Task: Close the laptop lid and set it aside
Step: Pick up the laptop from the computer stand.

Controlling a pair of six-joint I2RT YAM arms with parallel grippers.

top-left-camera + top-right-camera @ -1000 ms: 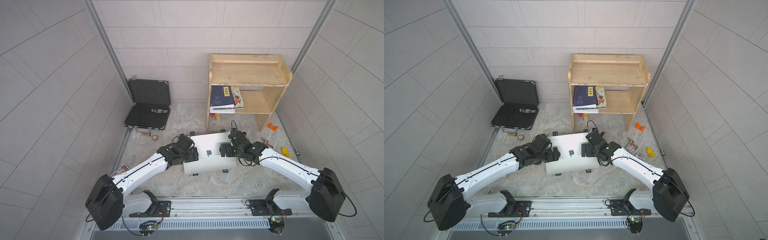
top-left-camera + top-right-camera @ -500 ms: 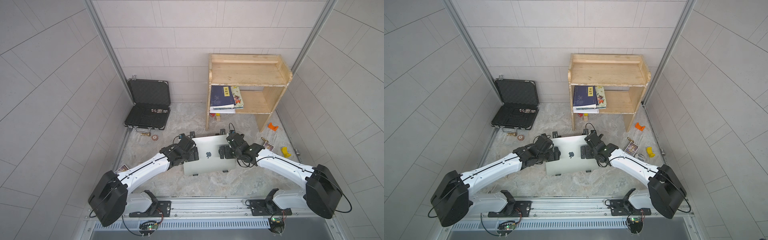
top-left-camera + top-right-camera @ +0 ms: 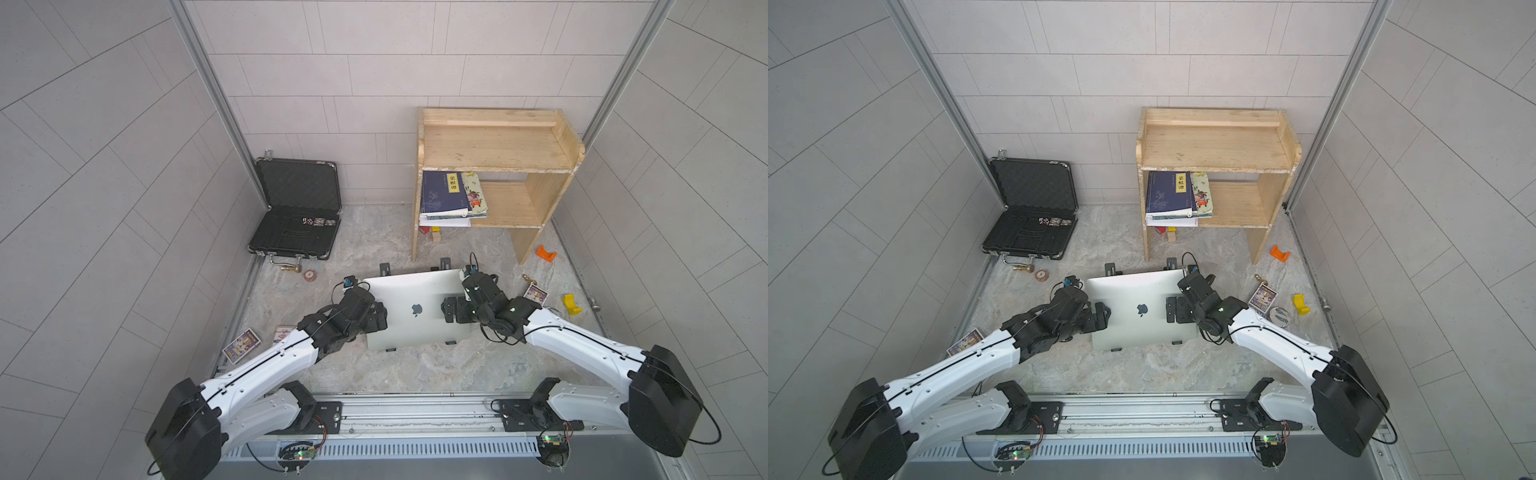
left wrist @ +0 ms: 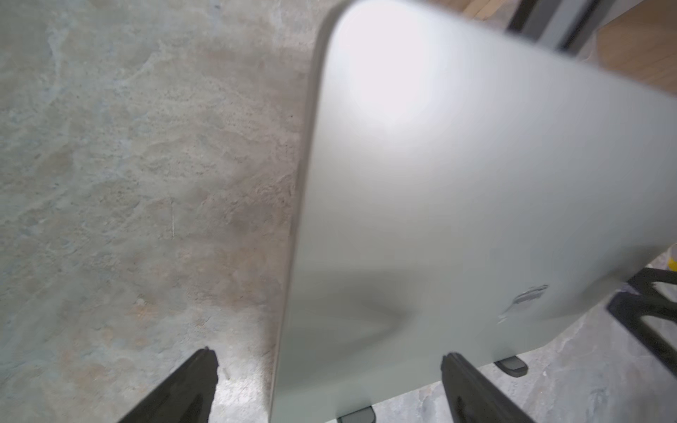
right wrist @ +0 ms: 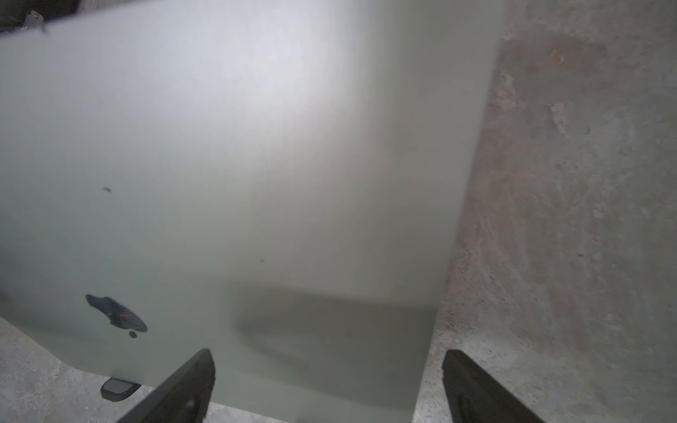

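Observation:
The silver laptop (image 3: pixel 411 291) (image 3: pixel 1133 291) lies shut in the middle of the floor, its lid (image 4: pixel 439 183) (image 5: pixel 256 164) flat with the apple logo facing up. It rests on a black folding stand whose feet (image 3: pixel 384 268) stick out from under it. My left gripper (image 3: pixel 377 319) (image 3: pixel 1100 318) (image 4: pixel 328 355) is open and straddles the laptop's left side edge, one finger over the lid and one over the floor. The right gripper (image 3: pixel 451 309) (image 3: pixel 1173 309) (image 5: pixel 329 353) is open in the same way over the right side edge. Neither holds anything.
A wooden shelf (image 3: pixel 494 149) with books (image 3: pixel 449 195) stands behind the laptop. An open black briefcase (image 3: pixel 297 216) sits at the back left. Small pieces lie around: orange (image 3: pixel 545 253), yellow (image 3: pixel 571 303), cards (image 3: pixel 535 294) (image 3: pixel 242 344). The arms' rail (image 3: pixel 415 407) runs along the front.
Both arms have shifted only slightly at the laptop's sides. The laptop stays shut and in the same place, and both grippers stay open.

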